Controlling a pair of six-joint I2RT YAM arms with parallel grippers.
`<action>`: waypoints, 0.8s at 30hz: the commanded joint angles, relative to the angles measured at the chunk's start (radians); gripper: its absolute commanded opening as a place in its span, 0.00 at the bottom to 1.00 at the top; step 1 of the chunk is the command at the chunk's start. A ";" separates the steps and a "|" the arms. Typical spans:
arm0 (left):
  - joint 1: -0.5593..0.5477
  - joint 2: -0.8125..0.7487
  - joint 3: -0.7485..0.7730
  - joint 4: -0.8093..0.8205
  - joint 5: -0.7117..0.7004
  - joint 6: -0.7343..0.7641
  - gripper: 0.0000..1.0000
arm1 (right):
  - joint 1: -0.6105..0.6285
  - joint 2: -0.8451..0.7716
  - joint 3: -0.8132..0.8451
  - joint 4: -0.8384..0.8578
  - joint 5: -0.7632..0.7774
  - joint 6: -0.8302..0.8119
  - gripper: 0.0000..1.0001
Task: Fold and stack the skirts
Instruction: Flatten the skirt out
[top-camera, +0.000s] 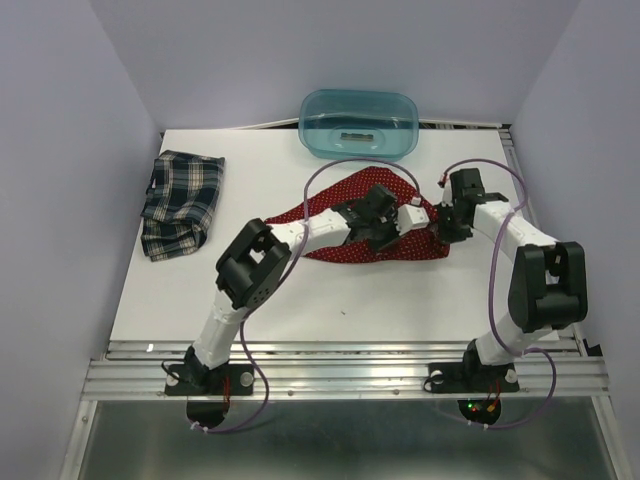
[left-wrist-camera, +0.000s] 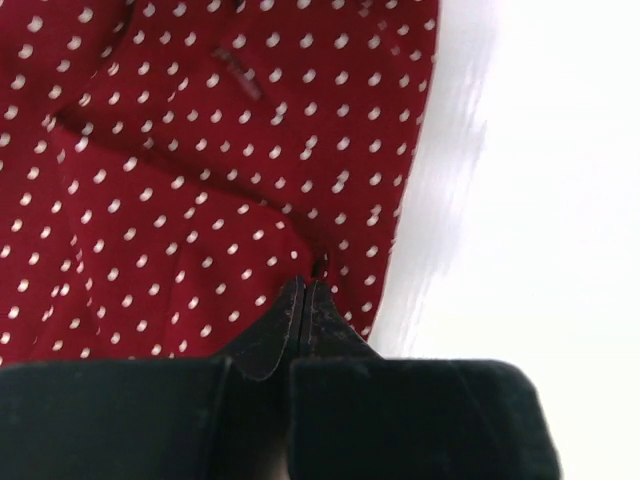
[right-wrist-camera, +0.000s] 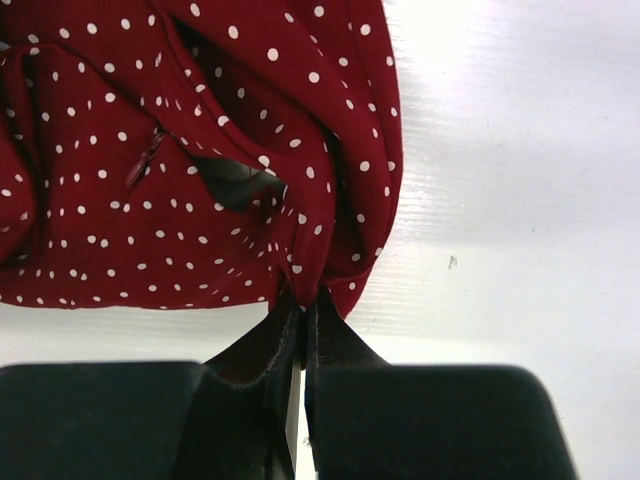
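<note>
The red skirt (top-camera: 335, 195) with tiny white dots lies bunched on the middle of the table, below the tub. My left gripper (top-camera: 386, 232) is down on its middle; in the left wrist view the gripper (left-wrist-camera: 305, 285) is shut, with a small pinch of the red skirt (left-wrist-camera: 200, 150) at its tips near the cloth's right edge. My right gripper (top-camera: 449, 226) is at the skirt's right end. It (right-wrist-camera: 303, 300) is shut on a gathered fold of the red skirt (right-wrist-camera: 150, 230). The plaid skirt (top-camera: 182, 203) lies folded at the table's left side, away from both grippers.
A translucent teal tub (top-camera: 312, 128) stands at the back edge of the white table (top-camera: 300, 300). Purple walls close in on the left, back and right. Purple cables loop from both arms over the table.
</note>
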 joint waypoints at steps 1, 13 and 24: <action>0.035 -0.187 -0.083 0.011 0.031 -0.016 0.00 | -0.016 -0.019 -0.018 0.050 0.024 -0.010 0.01; 0.192 -0.879 -0.572 -0.047 0.156 -0.118 0.00 | -0.025 -0.228 -0.026 -0.101 -0.057 -0.035 0.01; 0.377 -0.860 -0.678 -0.081 0.212 -0.109 0.00 | -0.025 0.011 0.091 -0.122 -0.222 0.016 0.01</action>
